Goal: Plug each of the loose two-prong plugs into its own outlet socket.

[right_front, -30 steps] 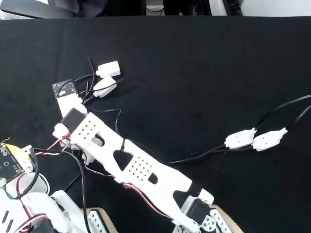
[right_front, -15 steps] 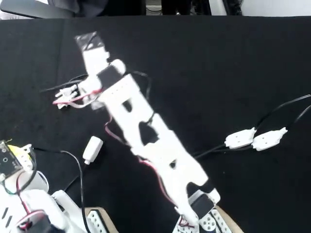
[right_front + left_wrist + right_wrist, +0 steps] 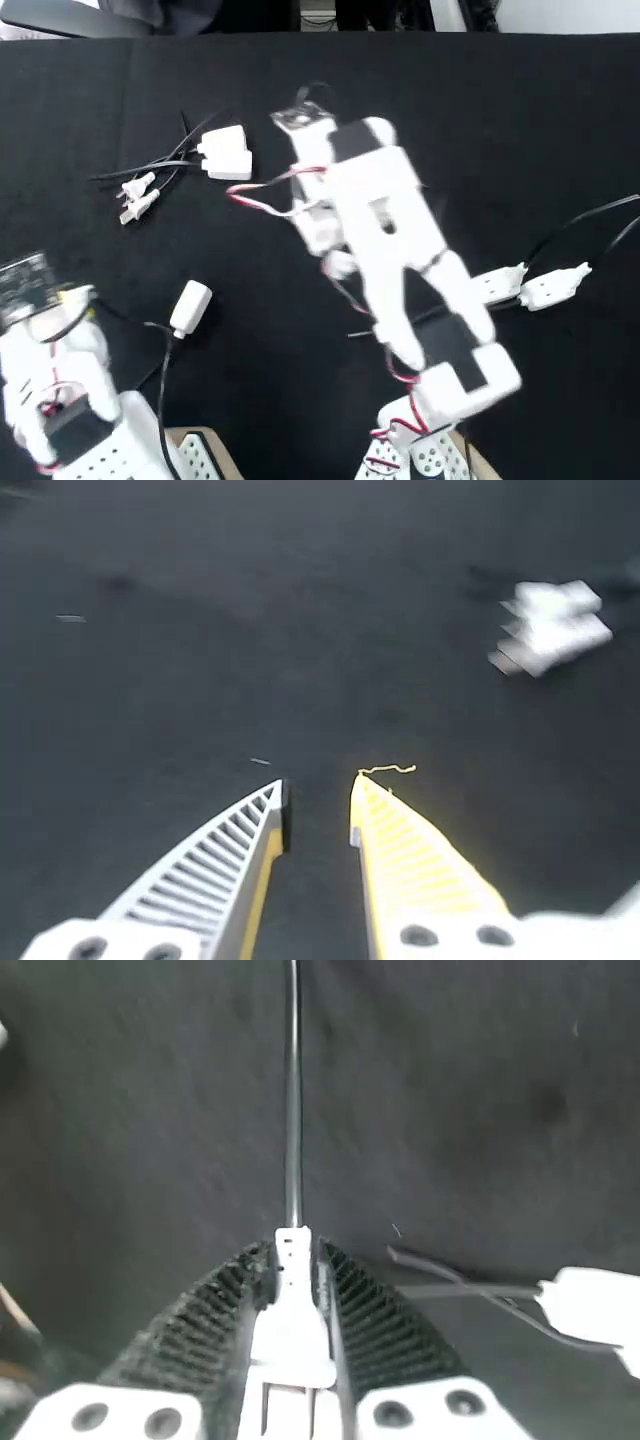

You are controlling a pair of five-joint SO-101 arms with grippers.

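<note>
— Two arms at the black tabletop (image 3: 470, 120), then. What's at the left?

— The left arm (image 3: 60, 420) sits at the near left corner. Its pincer (image 3: 318, 798) stands slightly parted over bare cloth, with nothing between the fingers. A blurred white shape (image 3: 552, 630) lies farther off, and I can't tell what it is.

— And the loose ones?

— The far loose plug (image 3: 131, 186) and the near loose plug (image 3: 140, 208) lie side by side toward the far left. A white outlet block (image 3: 226, 153) sits just to their right, among black cords. Nearer to us, an oblong white socket (image 3: 190, 306) lies apart on its own cord.

— The middle?

— The right arm (image 3: 400, 240) stretches across it toward the far side. Its pincer (image 3: 293, 1252) is clamped on a held white plug (image 3: 290, 1325), and a black cord (image 3: 293, 1090) runs straight out past the tips.

— Far right?

— The inner outlet socket (image 3: 505, 282) is partly behind that arm. The outer outlet socket (image 3: 553, 287) lies side by side with it, and black cables trail toward the edge.
</note>
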